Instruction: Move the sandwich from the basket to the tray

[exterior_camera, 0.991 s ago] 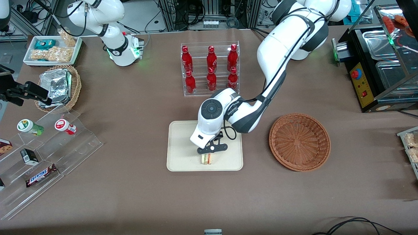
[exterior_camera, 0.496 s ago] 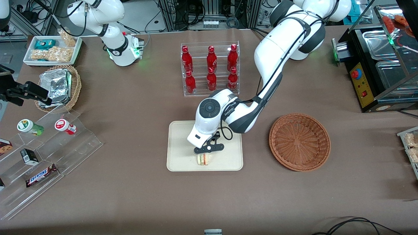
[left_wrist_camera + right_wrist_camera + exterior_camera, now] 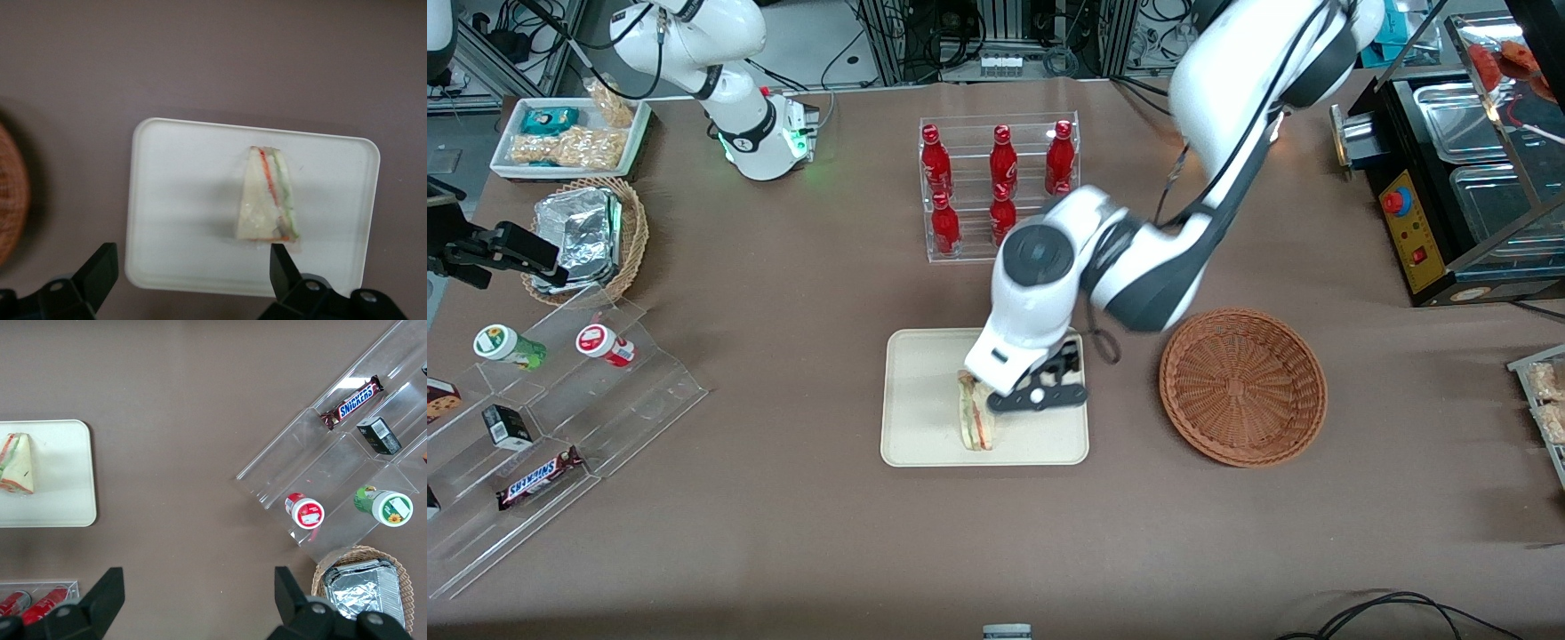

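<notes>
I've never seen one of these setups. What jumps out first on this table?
The big white arm bent over the cream tray, its open gripper hanging above a wedge sandwich that lies on the tray. Beside the tray, toward the working arm's end of the table, sits a round reddish-brown basket with nothing in it. Farther from the front camera, a clear rack holds red bottles.

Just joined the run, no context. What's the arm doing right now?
The sandwich lies on the cream tray, and nothing is holding it. The left arm's gripper hangs above the tray with its fingers open and apart from the sandwich. The reddish-brown basket beside the tray, toward the working arm's end of the table, has nothing in it. Judging by how things lie, the placing looks done.
</notes>
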Tool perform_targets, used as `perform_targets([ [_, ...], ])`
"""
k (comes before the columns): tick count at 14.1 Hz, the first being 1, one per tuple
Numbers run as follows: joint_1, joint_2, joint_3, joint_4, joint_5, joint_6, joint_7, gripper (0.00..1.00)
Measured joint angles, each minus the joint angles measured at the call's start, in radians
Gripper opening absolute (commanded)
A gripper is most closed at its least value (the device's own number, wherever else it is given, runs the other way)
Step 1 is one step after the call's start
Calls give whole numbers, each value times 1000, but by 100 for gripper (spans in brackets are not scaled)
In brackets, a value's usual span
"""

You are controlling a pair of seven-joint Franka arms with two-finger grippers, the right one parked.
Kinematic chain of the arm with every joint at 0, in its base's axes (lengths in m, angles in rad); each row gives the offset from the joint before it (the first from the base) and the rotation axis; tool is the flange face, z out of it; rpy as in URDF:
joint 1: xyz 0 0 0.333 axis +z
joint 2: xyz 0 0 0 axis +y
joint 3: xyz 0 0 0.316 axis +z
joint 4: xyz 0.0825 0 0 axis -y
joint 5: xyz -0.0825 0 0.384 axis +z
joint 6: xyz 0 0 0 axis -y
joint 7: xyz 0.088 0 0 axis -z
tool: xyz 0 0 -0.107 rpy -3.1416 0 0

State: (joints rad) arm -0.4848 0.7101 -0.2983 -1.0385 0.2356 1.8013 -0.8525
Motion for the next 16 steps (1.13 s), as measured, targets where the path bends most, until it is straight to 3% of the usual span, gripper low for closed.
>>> perform_targets([
  [4,107,-260,5,-298,-47,-31,1,100],
  [7,220,-363,10,-454,-57,-28,16,100],
  [16,492,-516,15,-504,-114,-250,463,100],
])
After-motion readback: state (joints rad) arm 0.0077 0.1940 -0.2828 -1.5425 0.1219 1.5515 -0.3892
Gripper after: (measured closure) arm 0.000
